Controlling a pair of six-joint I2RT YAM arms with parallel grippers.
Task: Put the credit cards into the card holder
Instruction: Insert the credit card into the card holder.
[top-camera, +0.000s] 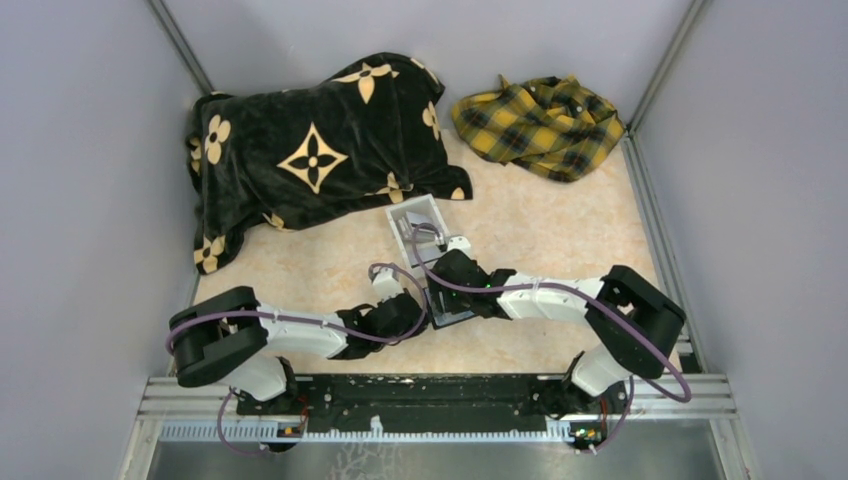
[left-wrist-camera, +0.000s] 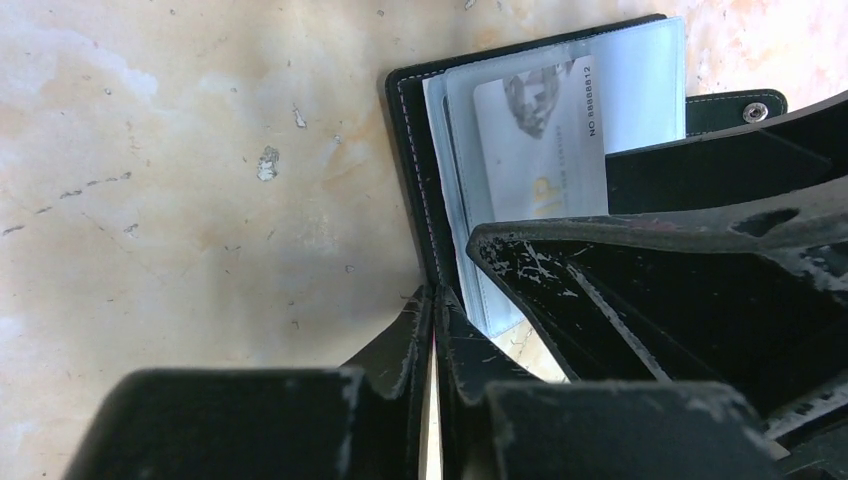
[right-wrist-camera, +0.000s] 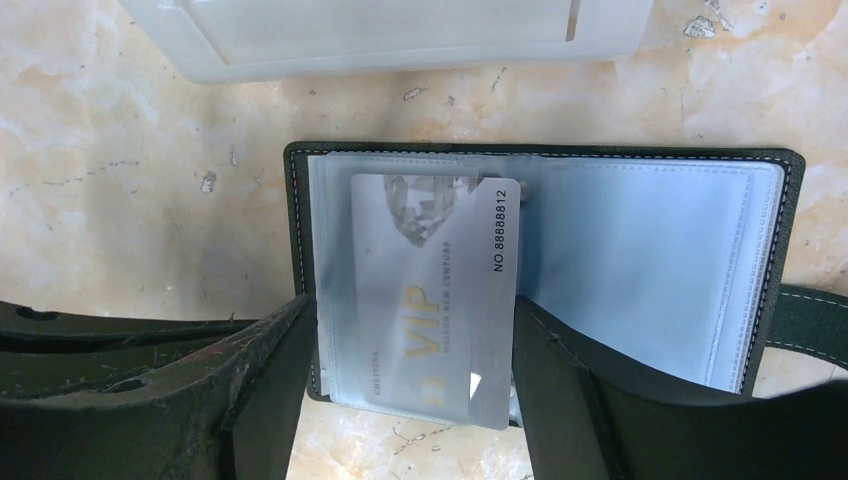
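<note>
One silver card (right-wrist-camera: 430, 310) sits partway in the open card holder (right-wrist-camera: 650, 260) on the counter (right-wrist-camera: 120, 200), right tool (right-wrist-camera: 410, 325) spread astride it, left tool (left-wrist-camera: 433, 330) pinching the cover edge, where any tug could shake it loose.

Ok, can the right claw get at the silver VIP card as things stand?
Probably yes. The right claw is open with a finger on each side of the VIP card, whose end sticks out past the edge of the card holder; nothing lies over it.
</note>
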